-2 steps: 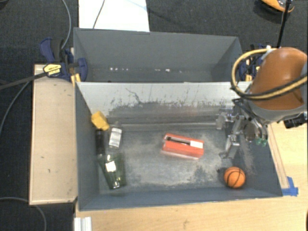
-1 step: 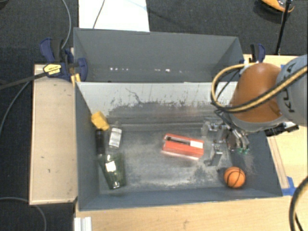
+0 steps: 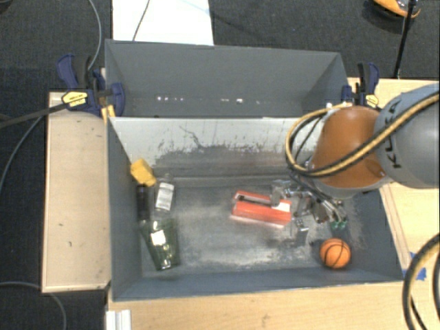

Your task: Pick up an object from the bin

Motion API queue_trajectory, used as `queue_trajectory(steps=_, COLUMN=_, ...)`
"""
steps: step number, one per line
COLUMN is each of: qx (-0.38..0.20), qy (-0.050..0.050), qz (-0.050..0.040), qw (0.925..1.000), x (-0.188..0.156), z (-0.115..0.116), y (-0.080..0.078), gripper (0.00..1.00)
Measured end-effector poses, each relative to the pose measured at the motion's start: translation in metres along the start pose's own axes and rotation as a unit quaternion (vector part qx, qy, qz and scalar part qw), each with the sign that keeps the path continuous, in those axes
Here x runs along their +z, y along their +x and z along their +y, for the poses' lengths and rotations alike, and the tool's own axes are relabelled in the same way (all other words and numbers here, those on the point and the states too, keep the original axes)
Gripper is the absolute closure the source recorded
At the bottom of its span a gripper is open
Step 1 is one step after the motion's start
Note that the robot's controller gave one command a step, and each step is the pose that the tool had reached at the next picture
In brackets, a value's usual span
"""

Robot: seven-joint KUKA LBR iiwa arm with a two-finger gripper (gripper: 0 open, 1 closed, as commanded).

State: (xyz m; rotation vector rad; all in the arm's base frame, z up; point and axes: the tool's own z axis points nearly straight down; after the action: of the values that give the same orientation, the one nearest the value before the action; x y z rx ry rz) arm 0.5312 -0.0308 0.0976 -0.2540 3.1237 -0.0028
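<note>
**A:** Which way does the flat red-orange pack (image 3: 256,209) lie from the claw (image 3: 300,220)?

**B:** At nine o'clock, mid-floor of the bin (image 3: 206,88). Its long axis runs roughly ten to four, and the four o'clock end reaches the claw. I can't tell if they touch.

**A:** Is the claw wide or narrow?

**B:** I cannot tell.

**A:** What are its neighbours?

**B:** A small orange ball (image 3: 335,254) just beside it at five o'clock. The bottles (image 3: 158,236) lie well apart, by the nine o'clock wall.
</note>
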Motion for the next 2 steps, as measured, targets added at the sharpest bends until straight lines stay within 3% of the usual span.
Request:
queue_trajectory(steps=1, qx=0.001, qy=-0.001, qz=-0.0058, qw=1.0, x=0.0238, z=0.0235, y=-0.0308, gripper=1.0)
queue_trajectory(steps=2, qx=0.0, qy=-0.001, qz=-0.0058, qw=1.0, x=0.0238, z=0.0235, y=-0.0308, gripper=1.0)
